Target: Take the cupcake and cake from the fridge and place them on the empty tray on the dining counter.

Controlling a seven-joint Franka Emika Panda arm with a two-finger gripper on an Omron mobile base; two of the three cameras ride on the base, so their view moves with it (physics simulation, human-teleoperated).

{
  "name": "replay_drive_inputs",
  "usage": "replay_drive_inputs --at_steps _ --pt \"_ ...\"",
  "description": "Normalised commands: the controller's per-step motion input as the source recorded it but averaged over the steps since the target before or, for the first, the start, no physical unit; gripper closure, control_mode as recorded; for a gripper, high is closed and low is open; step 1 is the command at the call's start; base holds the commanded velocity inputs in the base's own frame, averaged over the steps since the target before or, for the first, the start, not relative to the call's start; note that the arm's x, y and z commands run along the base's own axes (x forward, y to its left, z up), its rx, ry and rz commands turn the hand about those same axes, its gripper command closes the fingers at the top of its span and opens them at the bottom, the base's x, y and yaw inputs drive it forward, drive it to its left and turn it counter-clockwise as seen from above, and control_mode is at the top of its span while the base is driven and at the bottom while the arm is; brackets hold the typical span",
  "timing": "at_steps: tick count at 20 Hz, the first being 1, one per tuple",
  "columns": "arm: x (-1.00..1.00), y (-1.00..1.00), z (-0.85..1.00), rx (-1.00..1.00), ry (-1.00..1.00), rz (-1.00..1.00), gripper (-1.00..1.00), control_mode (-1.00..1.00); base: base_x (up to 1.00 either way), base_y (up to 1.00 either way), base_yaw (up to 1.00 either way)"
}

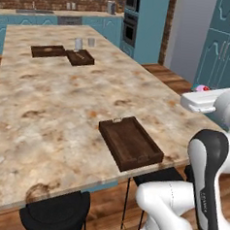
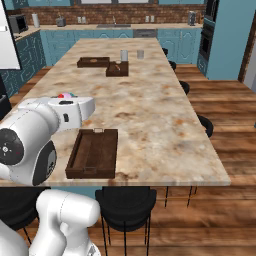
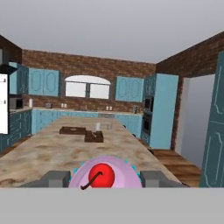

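My gripper [image 3: 104, 180] is shut on the cupcake [image 3: 101, 174], whose pink frosting, red dot and teal wrapper edge sit between the two grey fingertips [image 3: 54, 178]. The cupcake [image 1: 202, 87] peeks out past the white hand, held above the near corner of the dining counter [image 1: 54, 103]. In the right base view the cupcake [image 2: 64, 95] sits over the counter's left edge. The empty dark brown tray [image 1: 130, 142] lies by the counter's near edge, a little below and beside the hand; it is the tray [image 2: 94, 152] nearest me. The cake is out of view.
Two more dark trays [image 1: 48, 51] [image 1: 80, 57] and two small cups [image 1: 78, 43] stand at the counter's far end. Black stools [image 1: 56, 212] [image 2: 125, 202] line the near edge and right side. Teal cabinets and a brick wall ring the room.
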Motion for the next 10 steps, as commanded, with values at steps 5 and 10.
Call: replay_drive_inputs --at_steps 5,10 --pt "0.00 0.00 0.00 0.00 0.00 0.00 1.00 1.00 0.19 0.00 -0.01" --pt "0.62 0.28 -0.23 -0.02 0.35 0.00 1.00 -1.00 0.00 0.00 0.00"
